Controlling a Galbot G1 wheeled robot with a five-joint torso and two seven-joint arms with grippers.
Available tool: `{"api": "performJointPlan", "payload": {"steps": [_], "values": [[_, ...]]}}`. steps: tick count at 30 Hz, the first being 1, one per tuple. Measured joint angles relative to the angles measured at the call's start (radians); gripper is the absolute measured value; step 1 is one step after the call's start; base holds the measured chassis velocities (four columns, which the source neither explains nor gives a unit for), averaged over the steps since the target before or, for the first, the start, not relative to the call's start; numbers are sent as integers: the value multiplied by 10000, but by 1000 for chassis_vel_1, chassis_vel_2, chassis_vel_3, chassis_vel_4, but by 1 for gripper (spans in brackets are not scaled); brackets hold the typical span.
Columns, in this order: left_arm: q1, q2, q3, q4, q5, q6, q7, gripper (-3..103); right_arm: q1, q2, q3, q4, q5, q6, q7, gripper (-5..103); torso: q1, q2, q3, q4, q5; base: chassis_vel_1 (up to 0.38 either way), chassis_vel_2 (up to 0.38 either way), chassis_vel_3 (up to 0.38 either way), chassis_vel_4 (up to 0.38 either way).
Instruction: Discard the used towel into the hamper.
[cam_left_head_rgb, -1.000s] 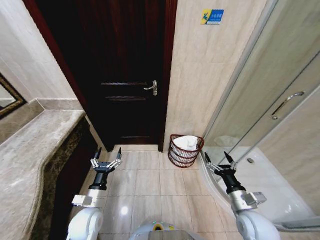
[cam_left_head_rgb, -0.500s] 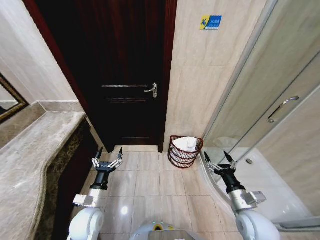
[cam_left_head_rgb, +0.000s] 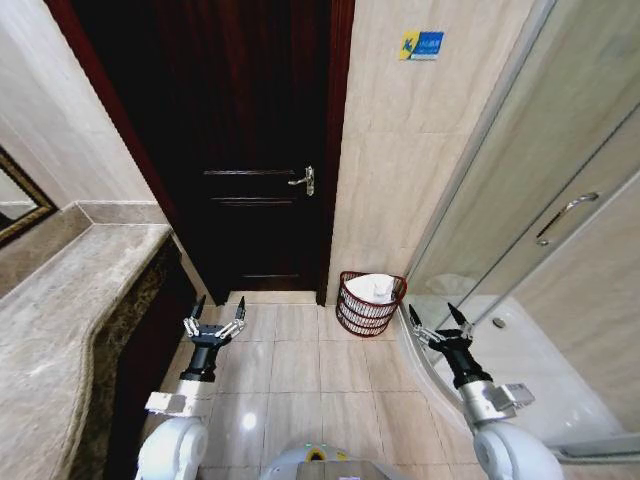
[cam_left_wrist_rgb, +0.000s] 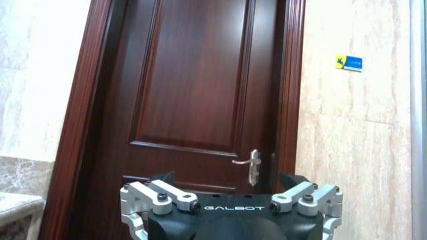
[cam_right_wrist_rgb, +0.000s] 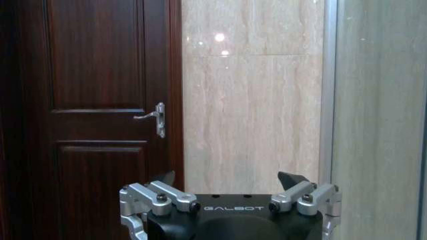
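Towel already in hamper; both grippers empty.

Judged nearly done: white towel (cam_left_head_rgb: 375, 287) lay bunched inside the hamper (cam_left_head_rgb: 367, 312), which stood on the tile floor (cam_left_head_rgb: 300, 365) against the wall, between the dark wooden door (cam_left_head_rgb: 250, 150) and the glass shower enclosure (cam_left_head_rgb: 540, 200). Marble counter (cam_left_head_rgb: 70, 300) ran along the left. Held well above the floor with fingers spread wide and nothing between them: left gripper (cam_left_head_rgb: 213, 324), right gripper (cam_left_head_rgb: 437, 321). Nothing in the way; little left but backing off.
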Motion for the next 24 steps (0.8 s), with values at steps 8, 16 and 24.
{"api": "performJointPlan", "payload": {"steps": [8, 16, 24], "values": [[-21, -75, 57, 10, 67, 0, 16, 100, -116, -31, 23, -88, 14, 125, -35, 100, -14, -34, -18, -1, 1, 6, -6, -5, 7], [-12, -84, 45, 24, 81, 4, 42, 100, -150, -56, 24, -110, 52, 170, -20, 100, -30, -56, -31, 0, -1, 82, -78, -77, 83], [-15, -89, 49, 80, 139, 6, 198, 100, -215, -62, 10, -130, 81, 308, 39, 100, -34, -71, -38, -1, 0, 77, -79, -87, 73]]}}
